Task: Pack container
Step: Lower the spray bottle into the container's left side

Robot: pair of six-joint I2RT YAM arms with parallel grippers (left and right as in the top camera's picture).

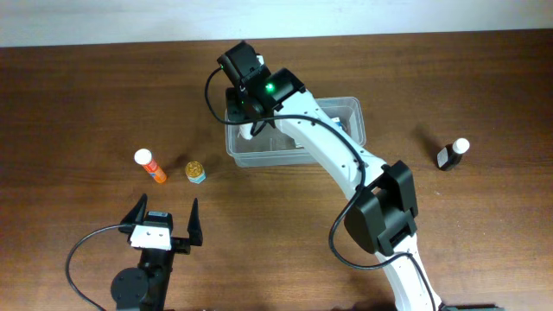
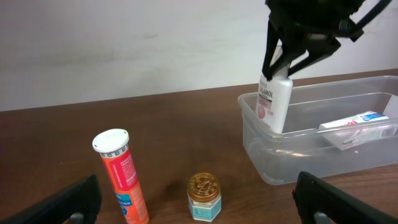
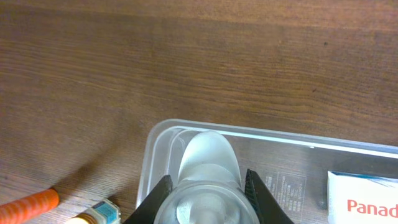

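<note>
Placing step: right gripper (image 2: pixel 278 70) clamped on white pink-label bottle (image 2: pixel 273 102), its base inside clear container (image 2: pixel 292 163); next: let go, lift clear; left gripper (image 1: pixel 164 218) wide open

My right arm (image 1: pixel 333 151) reaching over the container (image 1: pixel 352 104), wrist tipped down at its left end, right gripper (image 2: pixel 285 65) clamped on an upright white bottle (image 2: pixel 273 102), left gripper (image 1: pixel 166 212) well short of the container, fingers spread wide, holding nothing

White links and black joint housings form the right arm (image 1: pixel 333 151); a green light (image 1: pixel 270 87) glows behind its black end effector (image 3: pixel 207 183), a black cable (image 1: pixel 210 91) alongside.
</note>
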